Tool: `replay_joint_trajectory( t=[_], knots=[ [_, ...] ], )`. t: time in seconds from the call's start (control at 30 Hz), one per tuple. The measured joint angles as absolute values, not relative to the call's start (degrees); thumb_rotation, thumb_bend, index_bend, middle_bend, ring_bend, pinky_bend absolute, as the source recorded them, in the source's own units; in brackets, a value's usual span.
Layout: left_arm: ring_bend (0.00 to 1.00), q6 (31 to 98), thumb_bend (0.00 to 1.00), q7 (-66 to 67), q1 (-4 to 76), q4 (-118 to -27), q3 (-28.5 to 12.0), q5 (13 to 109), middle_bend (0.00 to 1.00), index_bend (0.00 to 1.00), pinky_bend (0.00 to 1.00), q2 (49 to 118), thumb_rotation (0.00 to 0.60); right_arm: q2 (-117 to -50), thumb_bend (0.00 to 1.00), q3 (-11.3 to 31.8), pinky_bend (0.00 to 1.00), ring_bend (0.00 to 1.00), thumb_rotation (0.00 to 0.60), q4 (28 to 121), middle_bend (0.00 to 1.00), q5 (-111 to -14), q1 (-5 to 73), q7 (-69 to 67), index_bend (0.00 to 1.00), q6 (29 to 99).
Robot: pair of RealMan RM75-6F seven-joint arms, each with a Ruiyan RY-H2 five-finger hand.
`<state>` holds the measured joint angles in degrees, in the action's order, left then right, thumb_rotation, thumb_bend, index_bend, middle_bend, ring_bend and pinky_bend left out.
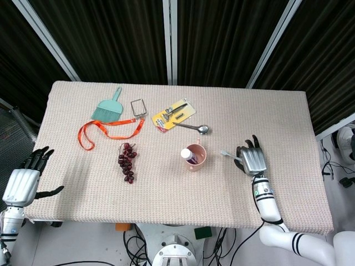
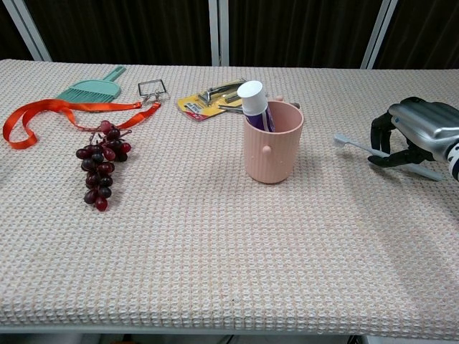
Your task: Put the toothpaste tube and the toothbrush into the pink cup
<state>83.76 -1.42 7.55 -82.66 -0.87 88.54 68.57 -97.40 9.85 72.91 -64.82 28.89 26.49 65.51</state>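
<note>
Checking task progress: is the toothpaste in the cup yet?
In. The toothpaste stands cap-up inside the cup, its white cap above the rim. The toothbrush is outside, at the right hand.

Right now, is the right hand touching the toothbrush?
Touching. In the chest view the right hand has its fingers curled around the toothbrush handle, and the brush head points toward the pink cup.

Right hand (image 2: 414, 136) is gripping the toothbrush (image 2: 356, 146) at the right edge, brush head sticking out toward the pink cup (image 2: 272, 147). Toothpaste tube (image 2: 254, 104) is standing in the cup, white cap up. Grapes (image 2: 102, 161), orange ribbon (image 2: 57, 115) and teal dustpan (image 2: 92, 87) are lying at left
</note>
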Motion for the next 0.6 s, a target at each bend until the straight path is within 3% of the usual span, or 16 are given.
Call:
replay_joint_trajectory(
  t=[0.6],
  knots=[
    [0.06, 83.63, 0.00, -1.50, 7.58, -82.52, -0.87, 88.34, 0.04, 0.09, 0.25, 68.66, 0.441, -97.69, 0.92, 10.11, 0.00, 0.21, 0.600, 72.53, 0.64, -66.03, 28.50, 25.76, 0.73, 66.94]
  ],
)
